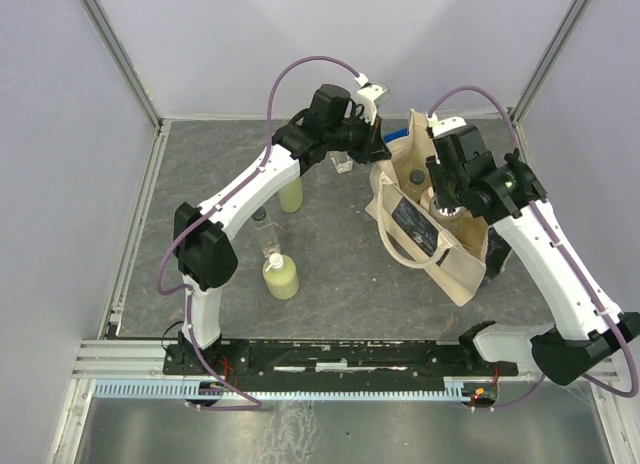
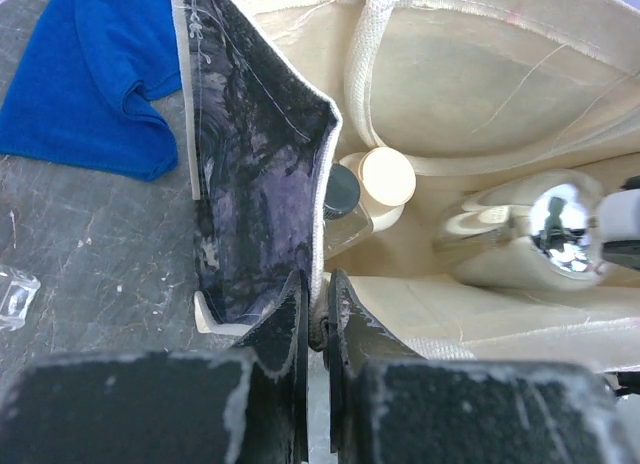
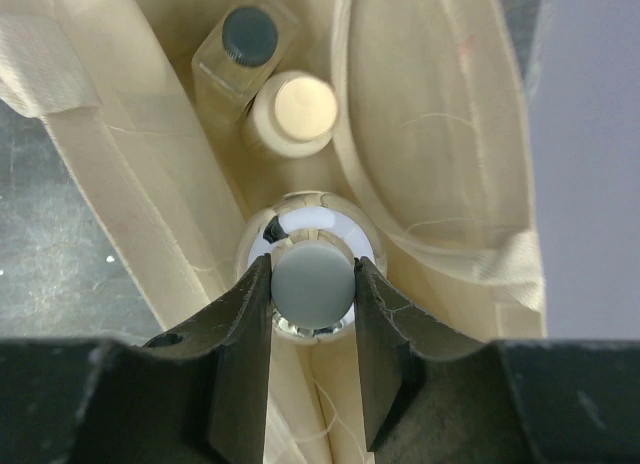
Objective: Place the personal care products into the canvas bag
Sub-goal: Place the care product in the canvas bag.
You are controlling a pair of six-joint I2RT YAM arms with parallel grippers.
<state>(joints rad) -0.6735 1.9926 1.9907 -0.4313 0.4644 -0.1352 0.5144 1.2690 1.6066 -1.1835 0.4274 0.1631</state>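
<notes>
The canvas bag (image 1: 440, 249) stands open at the right of the table. My left gripper (image 2: 320, 319) is shut on the bag's rim (image 2: 322, 284), next to the dark printed panel (image 2: 255, 184). My right gripper (image 3: 313, 284) is inside the bag, shut on the grey cap (image 3: 313, 279) of the squat silvery bottle (image 2: 520, 229). A beige jar (image 3: 298, 109) and a clear black-capped bottle (image 3: 245, 44) lie deeper in the bag. On the table stand two yellow-green bottles (image 1: 281, 275) (image 1: 291, 194), a clear black-capped bottle (image 1: 266, 232) and a clear bottle (image 1: 343, 162).
A blue cloth (image 2: 90, 84) lies on the grey table beside the bag. A small clear object (image 2: 15, 294) sits at the left edge of the left wrist view. Metal frame rails (image 1: 140, 214) border the table.
</notes>
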